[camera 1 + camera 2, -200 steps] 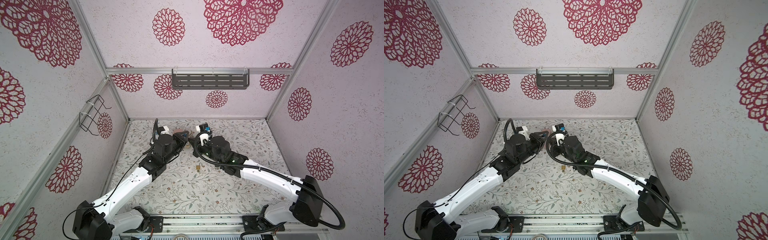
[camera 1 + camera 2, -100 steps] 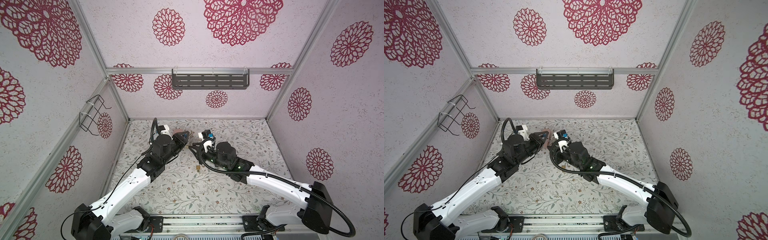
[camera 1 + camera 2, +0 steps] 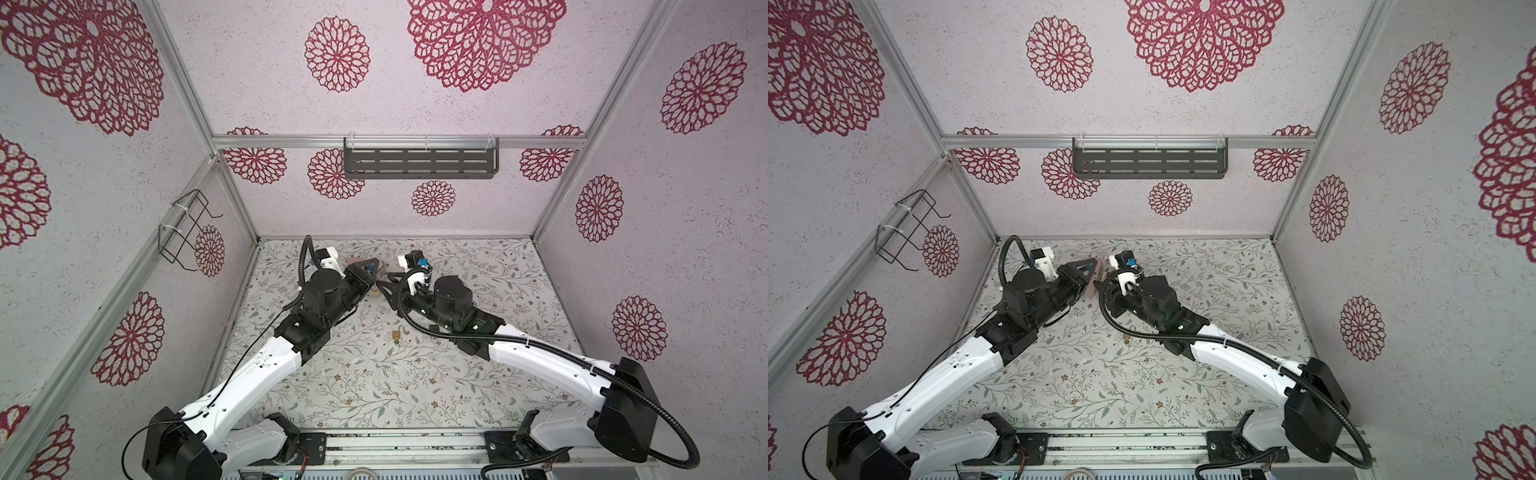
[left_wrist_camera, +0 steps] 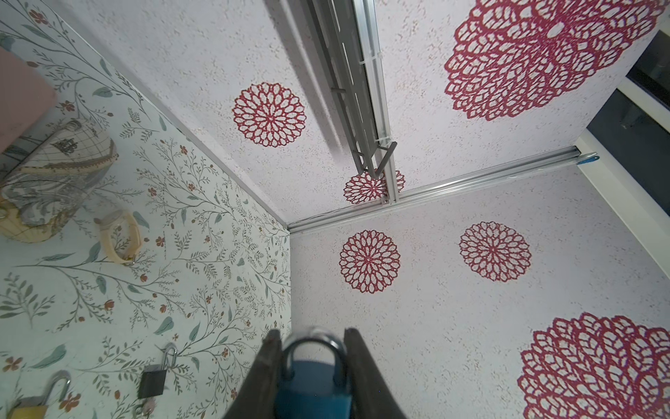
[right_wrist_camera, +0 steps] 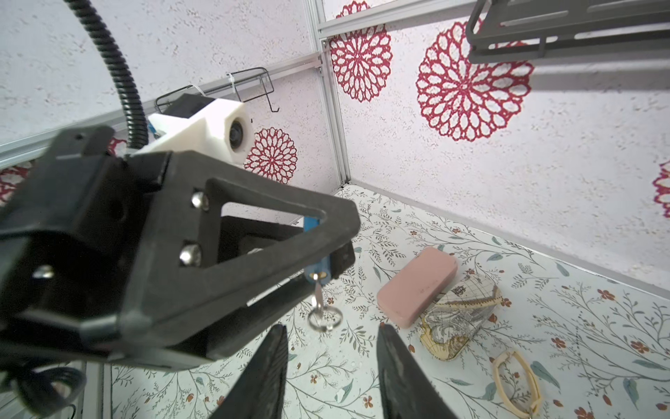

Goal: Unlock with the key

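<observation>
A blue padlock [image 4: 311, 384] with a silver shackle sits between the jaws of my left gripper [image 4: 311, 335], which is shut on its body. In the right wrist view a small silver key [image 5: 317, 290] sticks out of the padlock's [image 5: 316, 270] underside, and a key ring [image 5: 325, 320] dangles from it. My right gripper [image 5: 331, 348] stands open just short of the ring, touching nothing. In both top views the two grippers face each other near the back of the floor, left gripper [image 3: 371, 271] and right gripper [image 3: 384, 287] close together.
A pink case [image 5: 417, 284], a patterned pouch [image 5: 458, 319] and a pale band [image 5: 516, 384] lie on the floral floor beyond the grippers. A brass padlock [image 3: 397, 334] and a black padlock [image 4: 154, 377] lie on the floor nearer the arms. A grey shelf [image 3: 419, 162] hangs on the back wall.
My right gripper has opened and drawn back a little from the left gripper, leaving the key in the padlock. The left gripper keeps its hold and has barely moved.
</observation>
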